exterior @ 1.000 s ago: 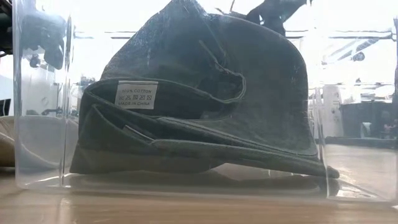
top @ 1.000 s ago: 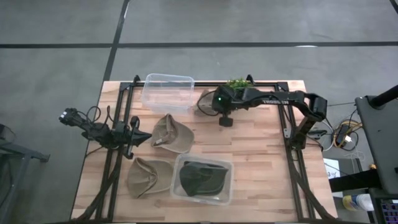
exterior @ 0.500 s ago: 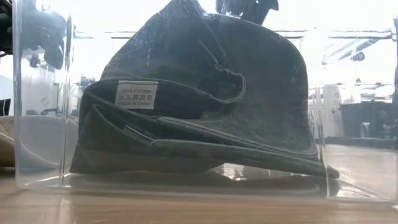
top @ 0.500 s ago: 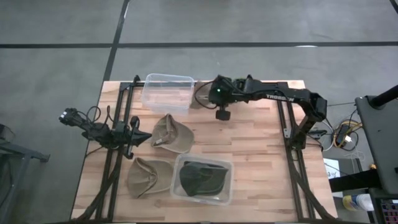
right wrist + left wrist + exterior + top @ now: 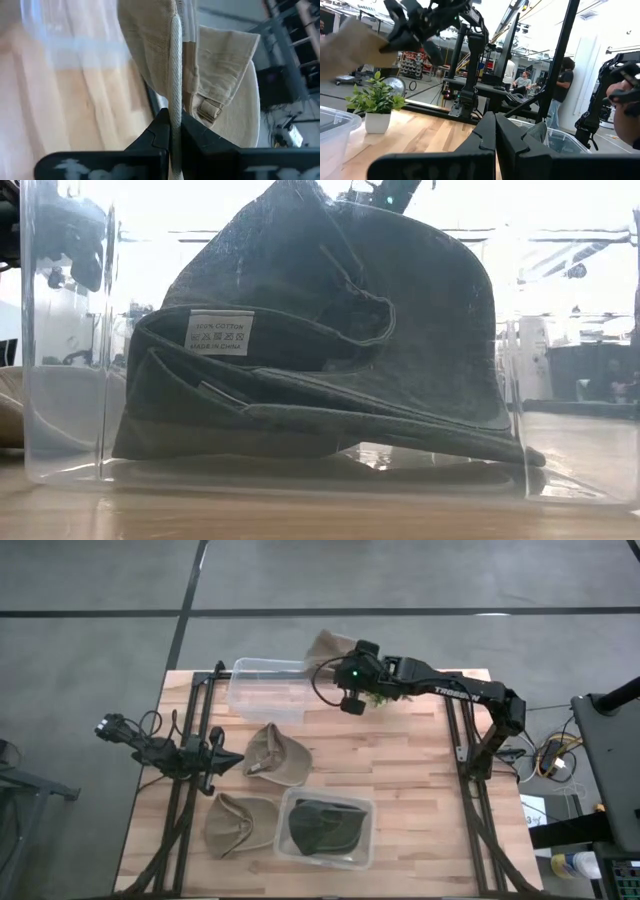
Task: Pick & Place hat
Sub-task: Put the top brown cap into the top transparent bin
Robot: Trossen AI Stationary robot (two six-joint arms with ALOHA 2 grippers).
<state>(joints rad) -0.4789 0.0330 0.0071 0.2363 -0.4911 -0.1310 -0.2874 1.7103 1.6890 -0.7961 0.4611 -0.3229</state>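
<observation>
Above the far edge of the table (image 5: 420, 770), just beside the empty clear bin (image 5: 268, 688), our right gripper (image 5: 172, 131) holds a tan hat (image 5: 327, 645) clamped between its fingers, pinched on the thin edge of the fabric. We judge the hat light and soft: it hangs limp from the grip and folds on itself, so a firm pinch on the stitched brim edge, where the cloth is doubled and stiffer, should hold best, while loose crown fabric could slip or sag. It is a pale khaki cotton cap with ribbed seams and a small metal buckle (image 5: 208, 108) on its back strap. Our left gripper (image 5: 495, 131) waits well above the table's left side, fingers pressed together on nothing. Two more tan hats (image 5: 275, 754) lie on the wood, and a dark hat (image 5: 330, 340) sits in the near bin (image 5: 60, 380).
</observation>
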